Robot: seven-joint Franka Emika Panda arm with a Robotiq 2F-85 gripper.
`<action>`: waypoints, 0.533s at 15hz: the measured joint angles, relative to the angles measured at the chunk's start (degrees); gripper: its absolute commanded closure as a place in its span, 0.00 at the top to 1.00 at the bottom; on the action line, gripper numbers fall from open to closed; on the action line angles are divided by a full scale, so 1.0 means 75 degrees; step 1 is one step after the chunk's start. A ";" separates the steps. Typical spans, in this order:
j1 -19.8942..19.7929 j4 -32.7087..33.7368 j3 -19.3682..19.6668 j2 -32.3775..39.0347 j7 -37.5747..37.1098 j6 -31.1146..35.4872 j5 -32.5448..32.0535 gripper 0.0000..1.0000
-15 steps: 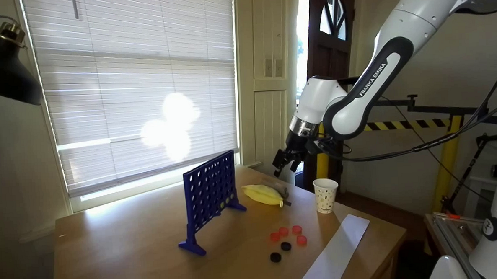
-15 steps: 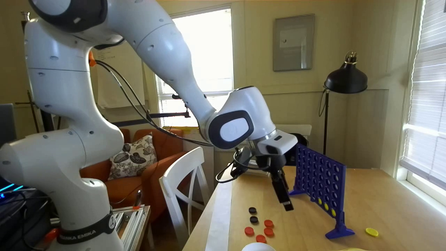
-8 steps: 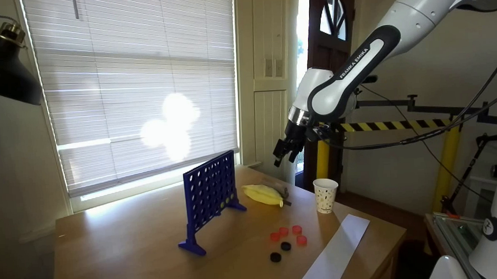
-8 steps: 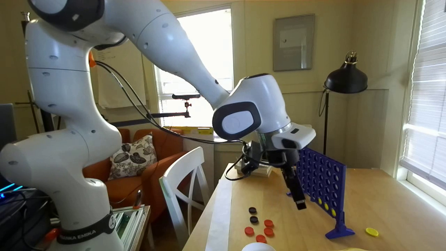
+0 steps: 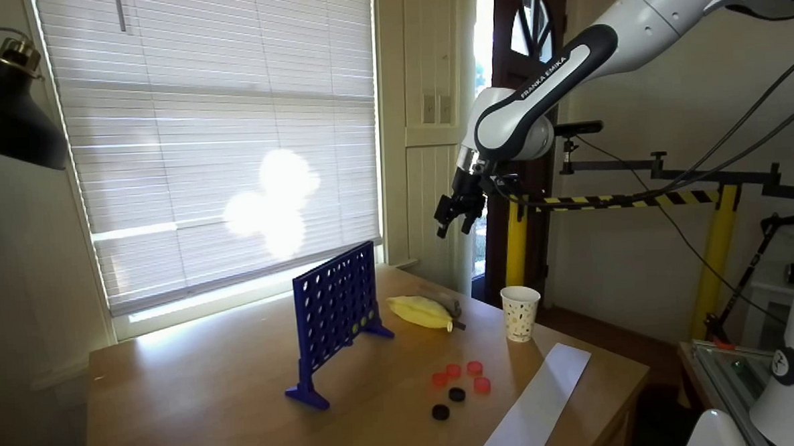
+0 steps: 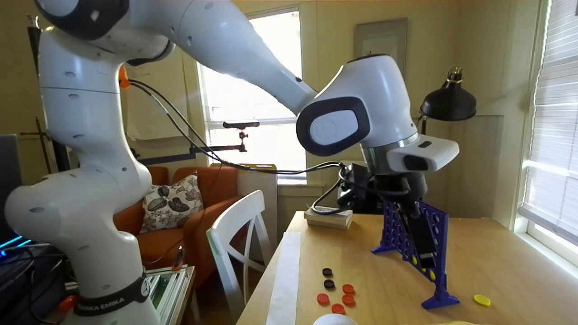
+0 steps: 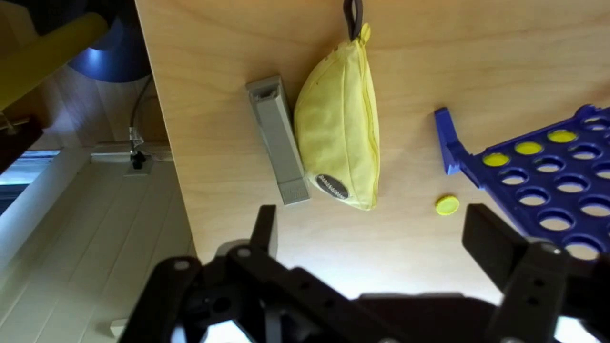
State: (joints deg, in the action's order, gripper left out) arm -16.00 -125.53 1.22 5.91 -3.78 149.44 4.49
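My gripper [image 7: 373, 212] stands open, with nothing between its fingers [image 7: 265, 228]. In an exterior view the gripper [image 5: 454, 232] hangs well above the table's far corner. Below it in the wrist view lies a yellow banana-shaped pouch [image 7: 340, 124] with a dark loop, beside a grey bar-like object [image 7: 279, 138]. A loose yellow disc [image 7: 447, 205] rests near the blue upright game frame [image 7: 499, 198], which has three yellow discs in one row. In an exterior view the gripper [image 6: 426, 262] appears in front of the frame [image 6: 441, 286], touching nothing visible.
Several red discs [image 5: 482, 385] and two black discs [image 5: 440, 412] lie on the table. A patterned paper cup [image 5: 520, 315] stands near the edge, by a white strip [image 5: 539, 398]. Books [image 6: 328, 220], a white chair [image 6: 226, 230] and a black lamp [image 6: 449, 101] stand farther off.
The gripper has risen, and in an exterior view it has also shifted right, now overlapping the blue frame. It has stayed open. Objects on the table have not moved.
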 measured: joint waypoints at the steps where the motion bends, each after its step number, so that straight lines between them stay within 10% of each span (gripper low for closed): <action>1: 0.0084 0.0128 0.0114 0.0084 -0.0036 0.0048 0.0070 1.00; 8: 0.0214 0.0396 0.0236 0.0379 -0.0086 0.0124 0.0181 1.00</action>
State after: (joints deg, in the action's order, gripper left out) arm -14.39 -122.57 3.00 8.75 -4.42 150.37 5.84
